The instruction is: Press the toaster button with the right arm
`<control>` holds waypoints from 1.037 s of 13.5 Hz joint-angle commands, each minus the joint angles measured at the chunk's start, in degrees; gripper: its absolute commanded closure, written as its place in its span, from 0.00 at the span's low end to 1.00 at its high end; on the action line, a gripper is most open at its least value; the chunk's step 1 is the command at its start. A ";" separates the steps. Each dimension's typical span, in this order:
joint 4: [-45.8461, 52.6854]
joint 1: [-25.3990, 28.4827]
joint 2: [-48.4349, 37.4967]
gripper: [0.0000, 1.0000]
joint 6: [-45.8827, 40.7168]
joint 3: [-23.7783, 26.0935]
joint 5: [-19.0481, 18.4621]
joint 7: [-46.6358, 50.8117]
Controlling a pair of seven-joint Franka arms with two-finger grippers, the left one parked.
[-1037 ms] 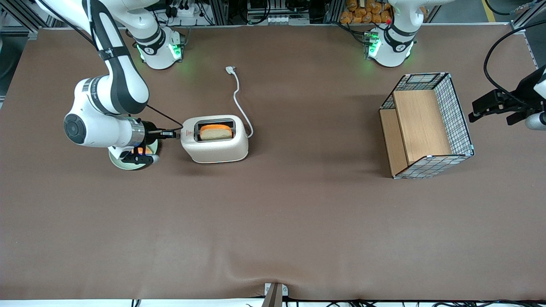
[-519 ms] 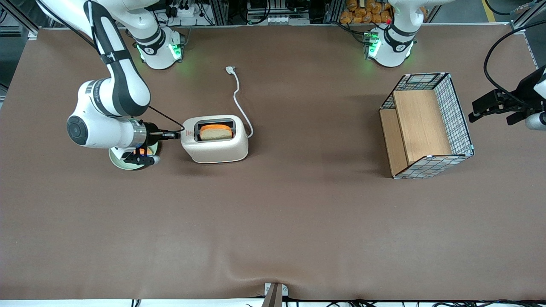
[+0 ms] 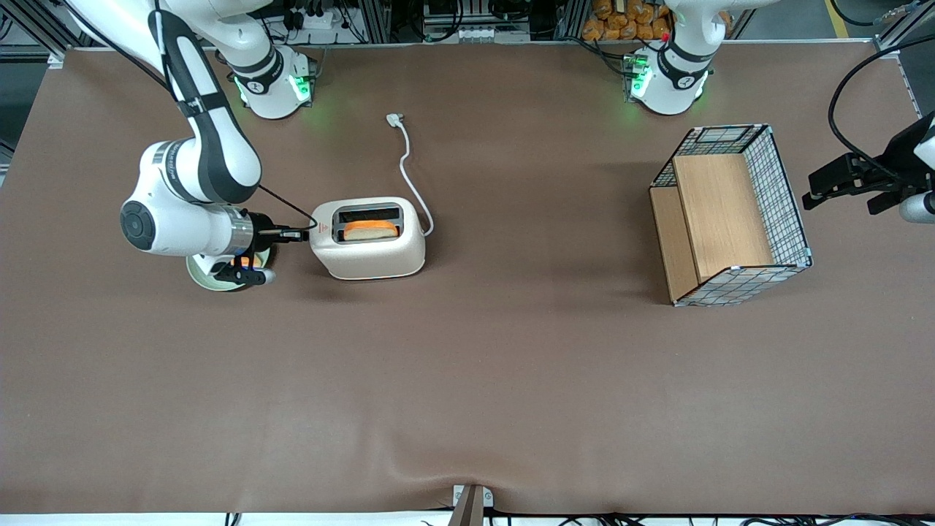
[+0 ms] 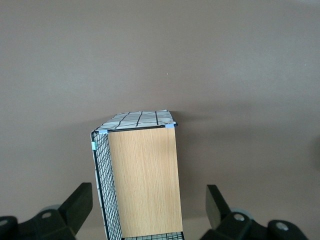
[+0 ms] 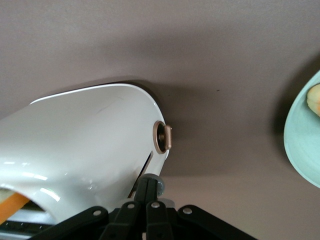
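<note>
The cream-white toaster (image 3: pixel 369 241) stands on the brown table toward the working arm's end, with a slice of bread (image 3: pixel 370 230) sitting low in its dark top slot. My right arm's gripper (image 3: pixel 299 234) is level with the toaster's narrow end, and its fingers are shut together. In the right wrist view the closed fingertips (image 5: pixel 149 181) rest on the small grey toaster button (image 5: pixel 160 184) at the end of the toaster (image 5: pixel 85 140). A round copper-ringed knob (image 5: pixel 164 137) sits on the same end, apart from the fingers.
A pale green plate (image 3: pixel 201 276) holding food lies under my wrist, also in the wrist view as the plate (image 5: pixel 300 145). The toaster's white cord (image 3: pixel 409 172) trails toward the arm bases. A wire-and-wood basket (image 3: pixel 730 215) stands toward the parked arm's end.
The bread has sunk lower into the toaster's slot. My arm has moved down slightly at the toaster, and the shut fingers have stayed at its narrow end.
</note>
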 commanded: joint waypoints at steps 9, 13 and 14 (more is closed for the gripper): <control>-1.97 0.17 4.25 1.00 5.09 -0.27 4.74 -5.21; -2.06 -0.10 5.74 1.00 5.35 -0.27 7.20 -7.93; -2.06 -0.01 5.74 1.00 5.53 -0.27 7.20 -7.94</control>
